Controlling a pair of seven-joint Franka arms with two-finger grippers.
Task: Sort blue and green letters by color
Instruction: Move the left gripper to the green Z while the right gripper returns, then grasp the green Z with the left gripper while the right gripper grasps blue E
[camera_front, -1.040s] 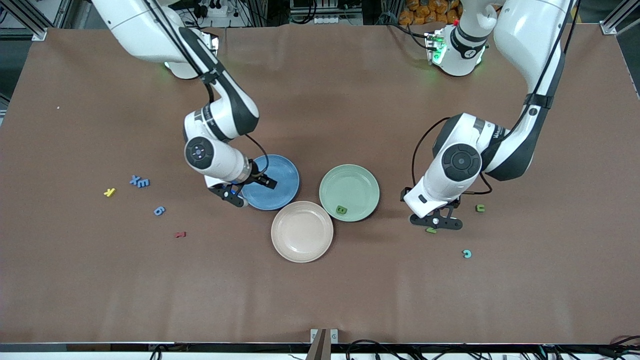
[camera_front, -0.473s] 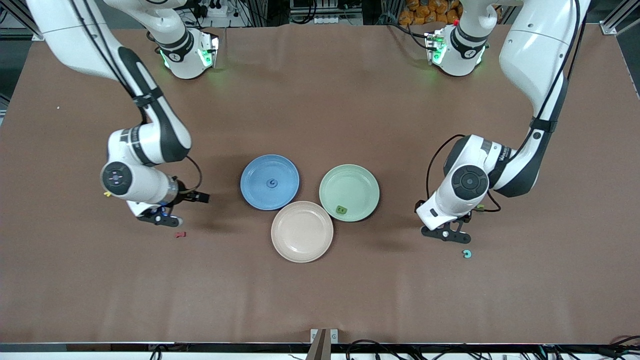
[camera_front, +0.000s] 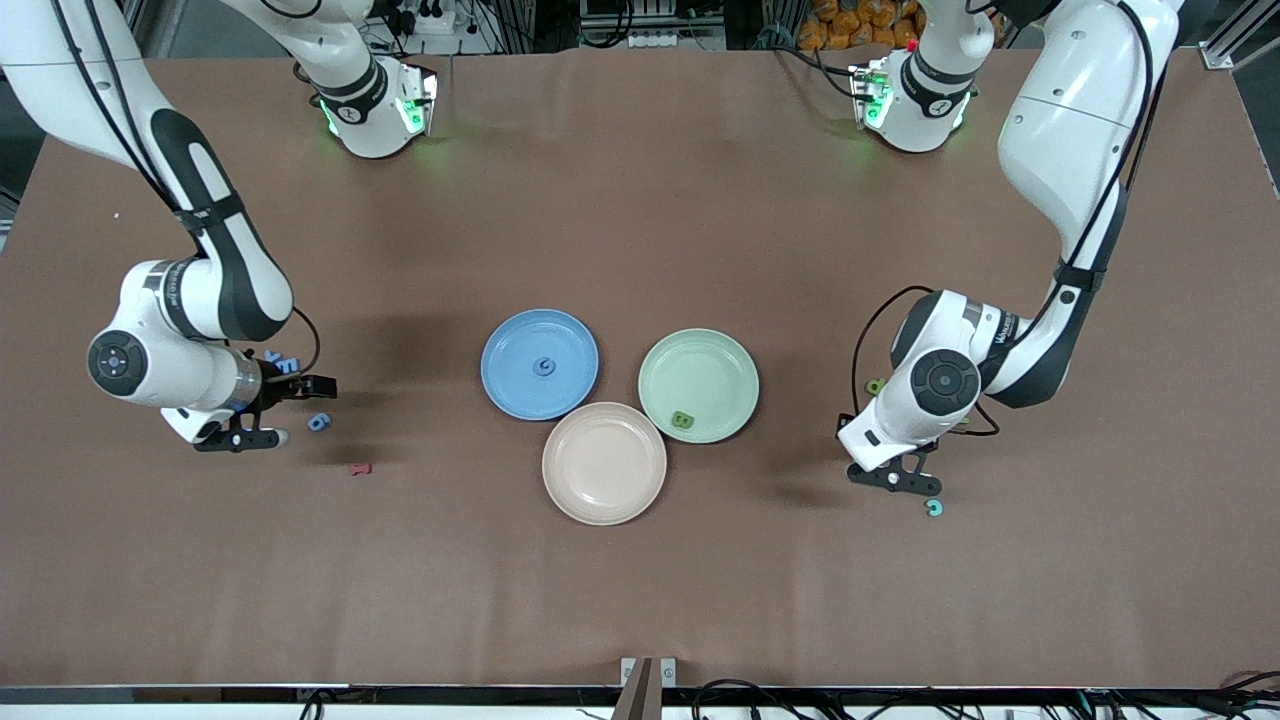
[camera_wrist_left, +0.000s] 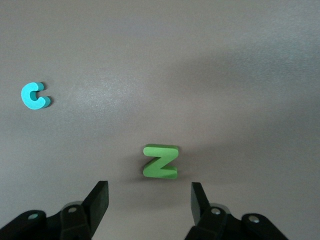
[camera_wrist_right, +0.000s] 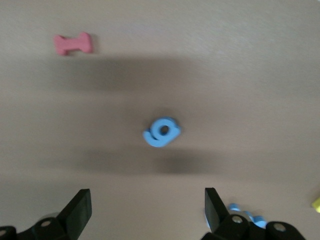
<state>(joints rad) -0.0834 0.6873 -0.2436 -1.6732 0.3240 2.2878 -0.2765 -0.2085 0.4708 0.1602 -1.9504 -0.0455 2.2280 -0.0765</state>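
A blue digit 6 (camera_front: 319, 422) lies on the table beside my open, empty right gripper (camera_front: 240, 438); in the right wrist view the 6 (camera_wrist_right: 162, 132) lies just ahead of the open right gripper (camera_wrist_right: 147, 207). More blue letters (camera_front: 283, 363) show partly under the right arm. One blue letter (camera_front: 544, 367) lies in the blue plate (camera_front: 510, 345). A green letter (camera_front: 683, 420) lies in the green plate (camera_front: 720, 355). My left gripper (camera_front: 895, 478) is open over a green Z (camera_wrist_left: 161, 161), just ahead of the left gripper (camera_wrist_left: 150, 200). Another green letter (camera_front: 876, 386) lies beside the left arm.
An empty pink plate (camera_front: 604, 500) stands nearest the front camera among the plates. A teal C (camera_front: 934, 508) lies close to the left gripper and also shows in the left wrist view (camera_wrist_left: 35, 95). A dark red letter (camera_front: 361, 468) lies near the 6. A yellow piece (camera_wrist_right: 316, 204) shows at the right wrist view's edge.
My right gripper left the blue plate, where a blue letter now lies, and moved toward the right arm's end to the blue 6. My left gripper shifted slightly toward the teal C.
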